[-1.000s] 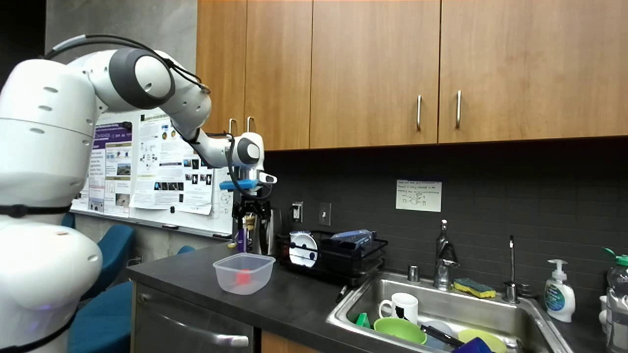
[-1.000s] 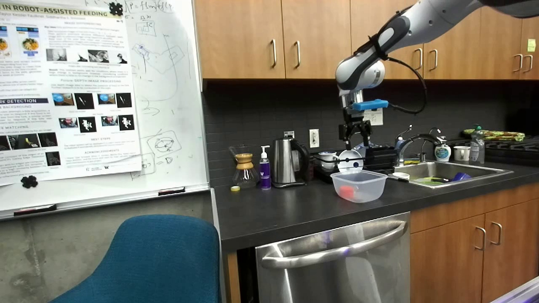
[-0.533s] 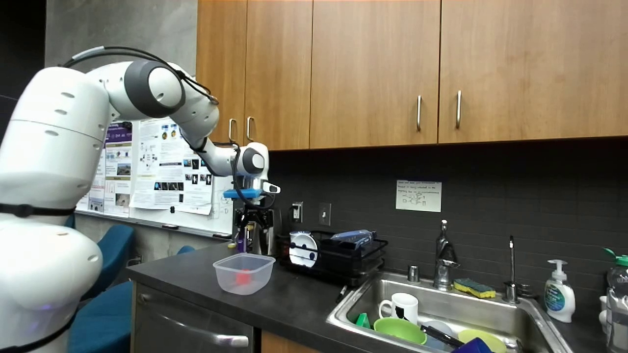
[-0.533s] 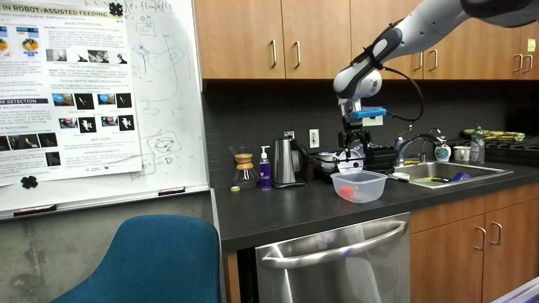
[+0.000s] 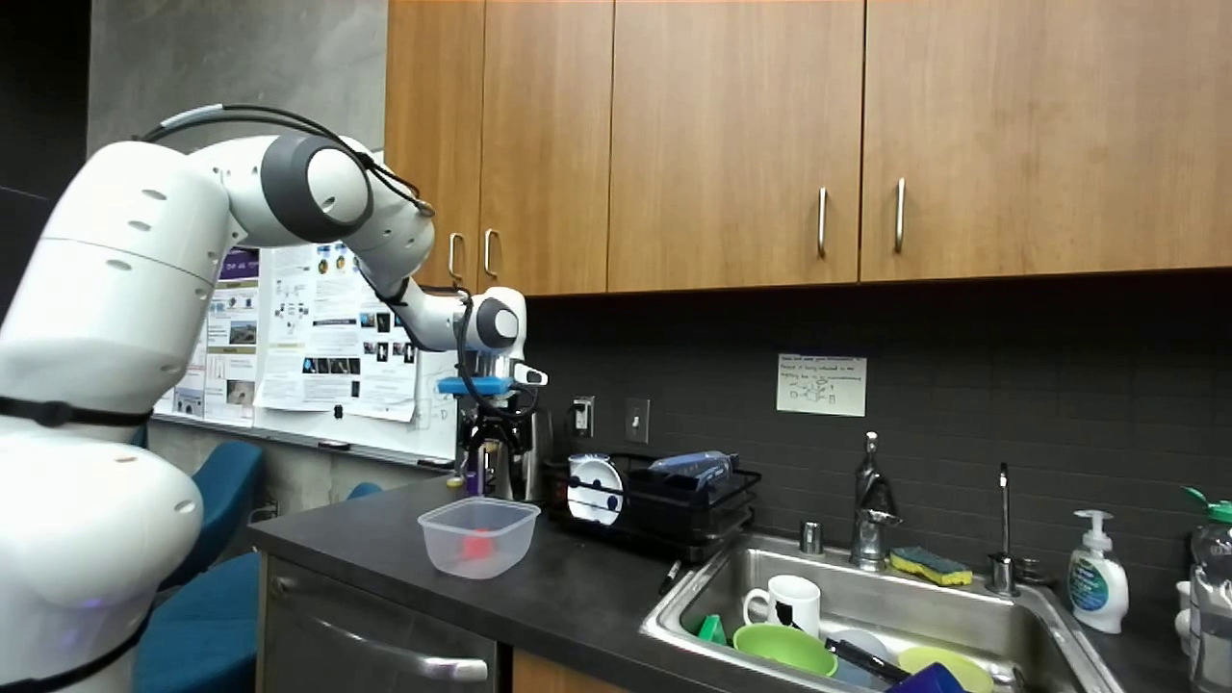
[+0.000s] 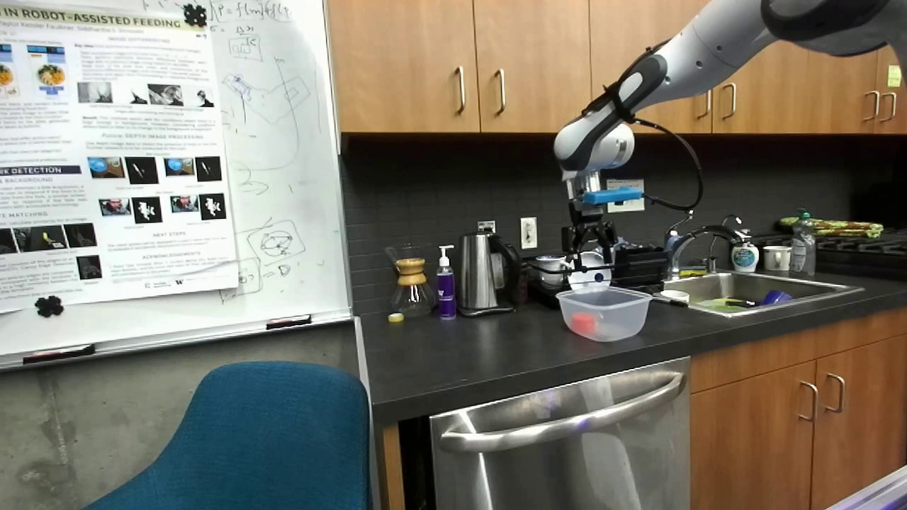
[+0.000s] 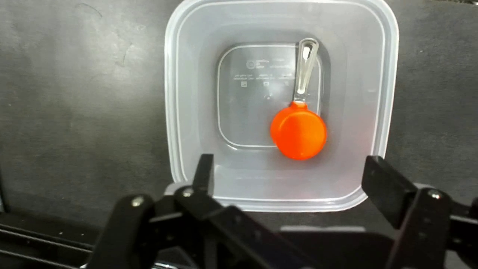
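Jaws spread wide apart hang close above a clear plastic tub (image 7: 257,112) near the front edge of the dark table (image 6: 460,361); inside the tub lies an orange scoop (image 7: 298,131), its pale handle (image 7: 304,71) pointing away from the jaws.

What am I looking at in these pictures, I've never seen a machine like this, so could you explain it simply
That big white machine is a robot arm, with black jaws at its end, spread apart and holding nothing. The wide pictures come from two separate cameras; the close-up comes from one on its wrist, looking down. On the dark countertop sits a clear plastic container with an orange measuring cup inside. Nearby are a dish rack, an electric kettle and a sink with a mug and a green bowl.
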`<state>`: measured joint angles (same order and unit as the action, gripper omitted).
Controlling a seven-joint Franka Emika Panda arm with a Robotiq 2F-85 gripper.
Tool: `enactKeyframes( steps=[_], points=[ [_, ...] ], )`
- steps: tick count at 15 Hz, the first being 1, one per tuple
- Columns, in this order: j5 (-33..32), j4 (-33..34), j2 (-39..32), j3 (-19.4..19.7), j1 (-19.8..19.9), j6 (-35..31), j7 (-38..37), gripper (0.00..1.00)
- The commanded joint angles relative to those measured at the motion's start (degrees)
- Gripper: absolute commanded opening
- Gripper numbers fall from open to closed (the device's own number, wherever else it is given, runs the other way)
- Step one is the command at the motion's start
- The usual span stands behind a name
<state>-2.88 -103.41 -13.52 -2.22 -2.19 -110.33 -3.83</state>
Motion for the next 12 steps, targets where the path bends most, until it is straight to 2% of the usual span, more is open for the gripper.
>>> enactKeyframes(
  steps=[1,12],
  points=[
    [1.10,0.41,-0.54,-0.36,-0.82,0.25,-0.80,1.00],
    [4.38,-1.52,-1.02,-0.91,-1.09,-0.27,-0.25,1.00]
  ],
)
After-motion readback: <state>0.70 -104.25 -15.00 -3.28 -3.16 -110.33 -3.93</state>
